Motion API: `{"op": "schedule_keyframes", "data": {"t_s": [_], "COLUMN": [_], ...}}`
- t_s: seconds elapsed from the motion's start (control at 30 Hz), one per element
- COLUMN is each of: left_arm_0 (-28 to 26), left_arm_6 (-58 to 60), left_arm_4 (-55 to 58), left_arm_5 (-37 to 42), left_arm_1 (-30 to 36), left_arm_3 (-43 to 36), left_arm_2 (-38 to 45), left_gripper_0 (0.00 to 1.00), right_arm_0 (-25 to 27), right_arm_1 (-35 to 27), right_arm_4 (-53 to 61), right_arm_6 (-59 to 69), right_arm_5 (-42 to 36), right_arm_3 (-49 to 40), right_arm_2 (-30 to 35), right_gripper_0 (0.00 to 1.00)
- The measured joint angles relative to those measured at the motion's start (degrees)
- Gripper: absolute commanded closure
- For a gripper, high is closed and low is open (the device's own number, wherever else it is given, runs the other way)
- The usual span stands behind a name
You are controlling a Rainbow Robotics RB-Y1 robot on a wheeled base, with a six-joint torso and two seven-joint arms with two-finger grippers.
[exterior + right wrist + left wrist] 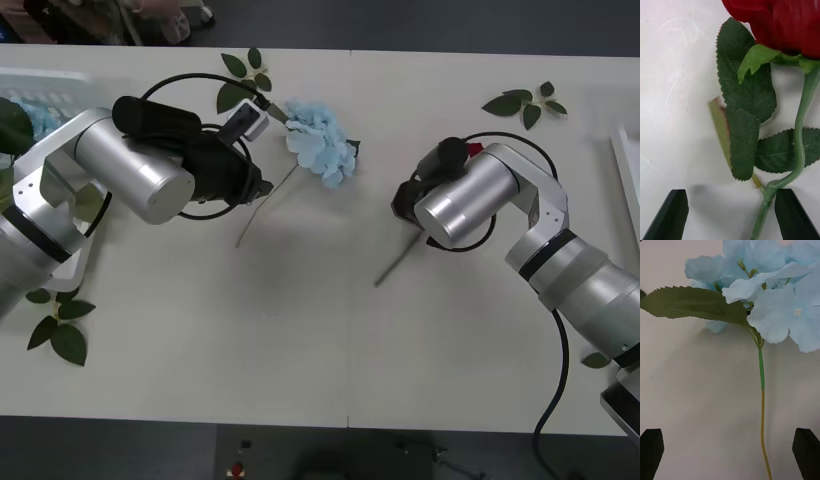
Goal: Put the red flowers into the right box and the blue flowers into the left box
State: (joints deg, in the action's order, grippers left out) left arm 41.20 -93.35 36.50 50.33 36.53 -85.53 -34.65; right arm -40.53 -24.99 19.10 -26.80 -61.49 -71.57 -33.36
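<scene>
Black fingertips of your right gripper point(730, 213) stand spread at the two corners of the right wrist view, holding nothing, with the stem of a red flower point(782, 26) running down between them, closer to one finger than the other; its toothed leaves lie flat on the white table point(673, 93). That off-centre stem suggests you should shift a little before closing. Your left gripper point(730, 453) is likewise wide apart and empty, straddling the thin stem of a blue flower point(771, 296), whose stem also lies off-centre between the fingers, so a pinch there does not look ready yet. From above, the front view gives you what the wrist cameras cannot: the blue flower point(322, 142) lies near the table's far edge just beyond the left arm, the red bloom point(474, 150) is mostly hidden behind the right arm, the left box point(40, 78) sits at the far left corner, and the right box point(628, 180) shows as a white edge at far right.
</scene>
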Motion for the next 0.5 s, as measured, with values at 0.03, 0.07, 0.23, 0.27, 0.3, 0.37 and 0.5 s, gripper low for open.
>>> {"op": "schedule_keyframes", "data": {"t_s": [0.03, 0.07, 0.23, 0.27, 0.3, 0.37, 0.5], "left_arm_0": [0.6, 1.36, 6.57, 7.67, 8.67, 10.38, 12.12], "left_arm_6": [0.0, 0.0, 0.0, 0.0, 0.0, 0.0, 0.0], "left_arm_4": [-0.05, -0.07, -1.42, -1.42, -1.41, -1.41, -1.4], "left_arm_5": [-0.32, -0.97, -6.13, -7.58, -8.66, -10.48, -12.88], "left_arm_1": [-0.83, -1.78, -6.19, -6.93, -7.62, -8.92, -10.89], "left_arm_3": [1.66, 3.63, 14.37, 16.66, 18.6, 21.86, 25.6], "left_arm_2": [-0.13, -0.36, -4.48, -5.67, -6.86, -8.87, -11.28], "left_gripper_0": [0.0, 0.0, 0.0, 0.0, 0.0, 0.0, 0.0], "right_arm_0": [-0.05, -0.04, -0.03, -0.03, -0.03, -0.04, -0.07], "right_arm_1": [-0.04, -0.06, -0.81, -1.09, -1.31, -1.44, -1.42], "right_arm_4": [-0.31, -0.47, -0.49, -0.5, -0.52, -0.53, -0.61], "right_arm_6": [0.0, 0.0, 0.0, 0.0, 0.0, -0.01, -0.02], "right_arm_5": [0.0, 0.0, -1.11, -1.2, -1.2, -1.08, 0.37], "right_arm_3": [0.24, 0.32, 0.41, 0.47, 0.62, 1.48, 3.51], "right_arm_2": [0.02, 0.02, 0.04, 0.1, 0.24, 1.02, 2.58], "right_gripper_0": [0.32, 0.32, 0.32, 0.32, 0.32, 0.35, 0.69]}}
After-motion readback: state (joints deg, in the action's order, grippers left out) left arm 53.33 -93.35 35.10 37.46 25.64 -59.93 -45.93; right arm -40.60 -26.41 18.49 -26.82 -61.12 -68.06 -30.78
